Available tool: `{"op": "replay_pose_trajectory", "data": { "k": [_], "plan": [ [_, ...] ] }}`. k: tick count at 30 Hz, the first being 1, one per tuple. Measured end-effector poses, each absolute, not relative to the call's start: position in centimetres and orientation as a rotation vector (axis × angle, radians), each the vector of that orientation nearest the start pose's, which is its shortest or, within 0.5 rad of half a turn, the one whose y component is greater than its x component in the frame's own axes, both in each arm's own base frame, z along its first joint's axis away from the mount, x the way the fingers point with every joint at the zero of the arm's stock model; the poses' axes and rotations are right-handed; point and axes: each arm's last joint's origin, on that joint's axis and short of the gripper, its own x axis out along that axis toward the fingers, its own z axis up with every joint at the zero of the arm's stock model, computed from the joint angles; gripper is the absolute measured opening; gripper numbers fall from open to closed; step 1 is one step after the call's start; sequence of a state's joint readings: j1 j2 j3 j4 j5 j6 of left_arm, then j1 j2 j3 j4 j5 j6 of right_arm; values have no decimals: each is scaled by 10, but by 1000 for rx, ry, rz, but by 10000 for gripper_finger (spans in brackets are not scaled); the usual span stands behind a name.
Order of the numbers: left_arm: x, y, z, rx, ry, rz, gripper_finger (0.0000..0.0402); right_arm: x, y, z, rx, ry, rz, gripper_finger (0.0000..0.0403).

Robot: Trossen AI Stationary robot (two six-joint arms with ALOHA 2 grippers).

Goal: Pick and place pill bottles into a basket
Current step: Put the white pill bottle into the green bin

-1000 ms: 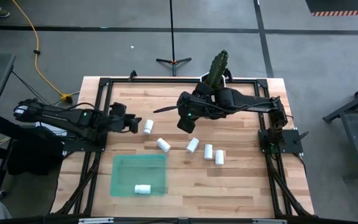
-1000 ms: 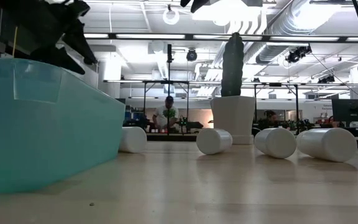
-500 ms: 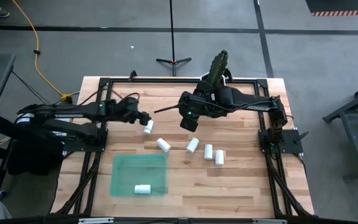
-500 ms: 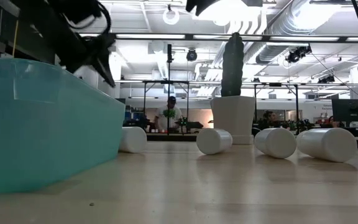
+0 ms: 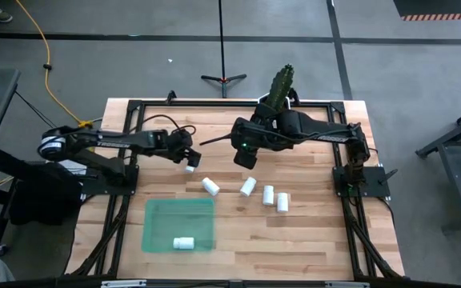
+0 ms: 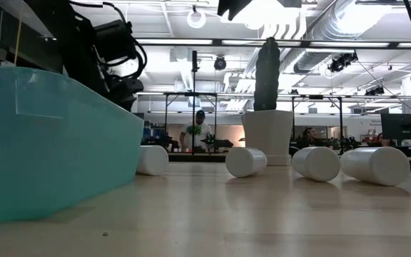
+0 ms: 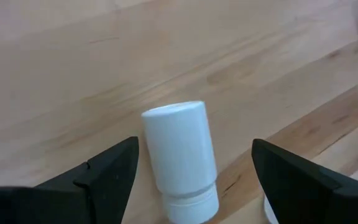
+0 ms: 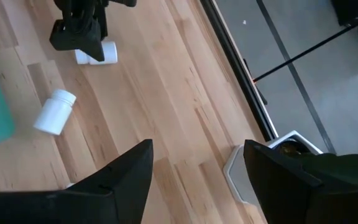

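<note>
While the left gripper (image 5: 187,159) hangs over the far-left part of the wooden table (image 5: 310,232), its two fingers (image 7: 101,177) stand spread wide on either side of a pill bottle (image 7: 180,160) that lies on its side on the boards, not touching it (in the overhead view only one end of that bottle (image 5: 190,168) peeks out from under the gripper). Four more pill bottles lie loose on the table in a rough row toward the right: one (image 5: 210,186) just beyond the far edge of the basket, another (image 5: 248,187) near the middle, and a close pair (image 5: 268,194) (image 5: 282,202) to the right of it. The basket (image 5: 158,232), a translucent green tray, sits near the front on the left half, and a sixth bottle (image 5: 183,243) lies inside it close to its near wall. The right gripper (image 5: 245,157) hovers above the middle of the table's far half, holding nothing, its fingers (image 8: 114,186) parted, well apart from the bottles below. A cactus (image 5: 282,84) in a white pot (image 6: 268,135) stands at the far edge behind the right arm.
</note>
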State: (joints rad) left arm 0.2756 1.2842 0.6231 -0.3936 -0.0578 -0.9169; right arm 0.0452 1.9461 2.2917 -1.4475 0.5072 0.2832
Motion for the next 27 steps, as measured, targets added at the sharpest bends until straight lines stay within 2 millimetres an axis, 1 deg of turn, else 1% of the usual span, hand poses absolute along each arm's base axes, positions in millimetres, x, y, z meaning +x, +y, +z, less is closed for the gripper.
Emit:
{"op": "replay_pose_trajectory", "data": {
  "k": [5, 16, 21, 24, 27],
  "plan": [
    [220, 64, 165, -915, 837, 765, 340, 369, 3, 406, -52, 996, -558, 241],
    [223, 66, 147, -898, 918, 807, 335, 369, 3, 405, -54, 997, -555, 241],
    [223, 66, 146, -904, 917, 830, 333, 369, 3, 405, -53, 998, -553, 241],
    [223, 66, 146, -903, 908, 843, 318, 369, 3, 405, -49, 999, -548, 241],
    [223, 66, 146, -902, 907, 844, 284, 369, 3, 405, -49, 999, -548, 241]
  ]
}}
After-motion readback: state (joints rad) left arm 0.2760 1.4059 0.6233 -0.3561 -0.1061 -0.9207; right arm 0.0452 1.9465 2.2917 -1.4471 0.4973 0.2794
